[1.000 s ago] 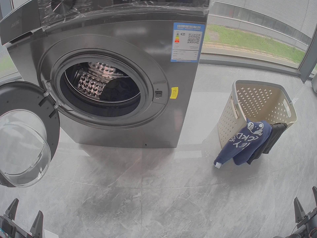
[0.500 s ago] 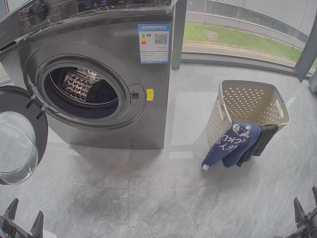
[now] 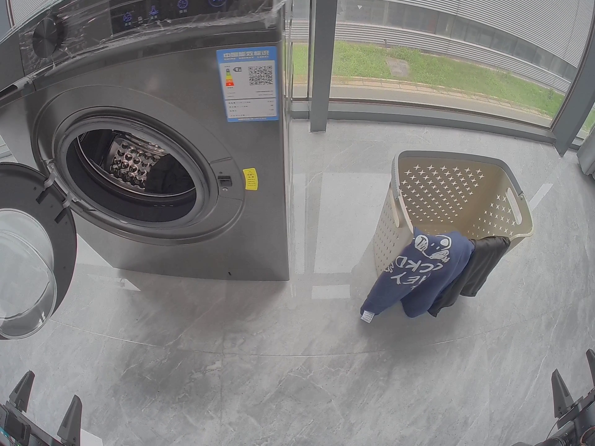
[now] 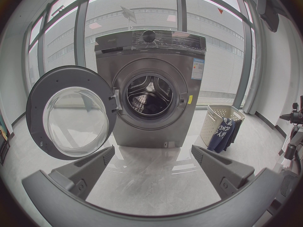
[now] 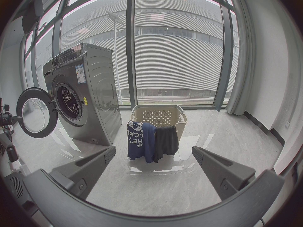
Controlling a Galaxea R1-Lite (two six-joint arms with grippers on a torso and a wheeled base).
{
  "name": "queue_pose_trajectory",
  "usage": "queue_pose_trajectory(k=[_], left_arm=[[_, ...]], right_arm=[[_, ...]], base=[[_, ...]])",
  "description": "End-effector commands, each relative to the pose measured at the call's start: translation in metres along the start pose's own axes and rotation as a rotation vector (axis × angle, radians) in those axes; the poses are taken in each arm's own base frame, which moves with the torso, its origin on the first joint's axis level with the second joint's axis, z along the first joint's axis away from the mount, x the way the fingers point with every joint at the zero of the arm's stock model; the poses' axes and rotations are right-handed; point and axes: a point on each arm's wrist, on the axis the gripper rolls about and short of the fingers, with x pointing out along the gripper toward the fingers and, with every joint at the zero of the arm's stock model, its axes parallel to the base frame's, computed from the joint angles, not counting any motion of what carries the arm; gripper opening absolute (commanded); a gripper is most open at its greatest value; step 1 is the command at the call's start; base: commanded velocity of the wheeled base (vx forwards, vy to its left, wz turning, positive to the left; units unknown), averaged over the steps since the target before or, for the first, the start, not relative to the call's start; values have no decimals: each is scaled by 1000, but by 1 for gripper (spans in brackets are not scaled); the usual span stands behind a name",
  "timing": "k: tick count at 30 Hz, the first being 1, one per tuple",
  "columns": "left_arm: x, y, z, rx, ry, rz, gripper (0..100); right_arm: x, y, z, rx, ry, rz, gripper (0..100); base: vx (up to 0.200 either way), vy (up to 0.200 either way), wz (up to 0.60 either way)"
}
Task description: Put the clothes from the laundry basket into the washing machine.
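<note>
navy sweatshirt [image 3: 414,274] draped over laundry basket [image 3: 455,178]

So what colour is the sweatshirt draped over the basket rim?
Navy blue sweatshirt, white lettering; best in the right wrist view.

the washing machine [image 3: 186,224] runs off the head view's top and left edges, its door [image 3: 28,261] cut too. a dark bundle [image 3: 168,178] in the drum is too dim to identify. the floor of the basket [image 3: 455,155] hides behind its near wall and the sweatshirt [image 3: 421,274].
</note>
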Motion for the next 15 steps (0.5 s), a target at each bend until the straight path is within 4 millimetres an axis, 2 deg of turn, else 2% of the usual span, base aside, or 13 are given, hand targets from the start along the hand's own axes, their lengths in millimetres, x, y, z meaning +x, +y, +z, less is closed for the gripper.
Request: queue_pose_trajectory(k=[1,7,15], left_arm=[[0,0,-5,-8,4,1,100],[0,0,-4,-12,6,3,100],[0,0,-4,-17,6,3,100]], right_arm=[[0,0,-5,0,3,-1,100],[0,0,-5,-2,4,-3,100],[0,0,-5,-2,4,-3,100]], base=[[0,0,0],[0,0,0],[0,-200,0]])
